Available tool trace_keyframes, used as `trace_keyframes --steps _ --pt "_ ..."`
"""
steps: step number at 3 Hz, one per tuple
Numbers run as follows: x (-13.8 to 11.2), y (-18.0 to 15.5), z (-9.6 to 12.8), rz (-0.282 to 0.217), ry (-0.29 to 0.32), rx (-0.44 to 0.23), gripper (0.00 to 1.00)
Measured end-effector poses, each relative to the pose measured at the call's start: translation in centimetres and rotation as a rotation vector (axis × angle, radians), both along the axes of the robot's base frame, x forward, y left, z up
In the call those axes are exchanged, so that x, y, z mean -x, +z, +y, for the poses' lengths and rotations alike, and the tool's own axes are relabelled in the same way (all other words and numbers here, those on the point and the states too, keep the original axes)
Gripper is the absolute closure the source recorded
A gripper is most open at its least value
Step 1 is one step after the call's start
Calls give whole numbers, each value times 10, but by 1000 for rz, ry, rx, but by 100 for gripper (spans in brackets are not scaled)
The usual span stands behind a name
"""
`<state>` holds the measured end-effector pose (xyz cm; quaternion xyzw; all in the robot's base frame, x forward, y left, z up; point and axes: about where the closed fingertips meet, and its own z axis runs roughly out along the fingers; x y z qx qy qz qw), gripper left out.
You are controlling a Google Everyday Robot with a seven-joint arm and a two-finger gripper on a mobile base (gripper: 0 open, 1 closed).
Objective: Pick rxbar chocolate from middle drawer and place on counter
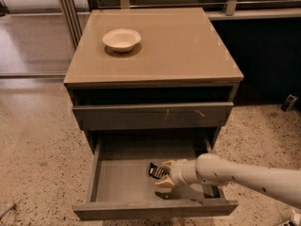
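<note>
The rxbar chocolate (pixel 154 170), a small black-wrapped bar, lies on the grey floor of the open middle drawer (pixel 117 180), right of centre. My gripper (pixel 162 173) reaches into the drawer from the right at the end of the white arm (pixel 235 175). It is open, with its pale fingertips (pixel 166 164) at the bar's right end, one above and one below it. The bar rests on the drawer floor. The tan counter (pixel 178 46) tops the cabinet.
A white bowl (pixel 122 38) sits on the counter at the back left. The closed drawer front with pale scratches (pixel 153 115) is just above the open drawer. Speckled floor surrounds the cabinet; a metal rail and dark wall stand behind.
</note>
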<state>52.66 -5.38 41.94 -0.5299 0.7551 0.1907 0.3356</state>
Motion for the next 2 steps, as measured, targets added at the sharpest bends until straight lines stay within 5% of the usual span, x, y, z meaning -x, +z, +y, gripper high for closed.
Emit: trace_keyframes --steps 1,2 --pt "-5 -11 -3 23 -19 36 0" --pt "-9 -23 -9 41 -39 61 0"
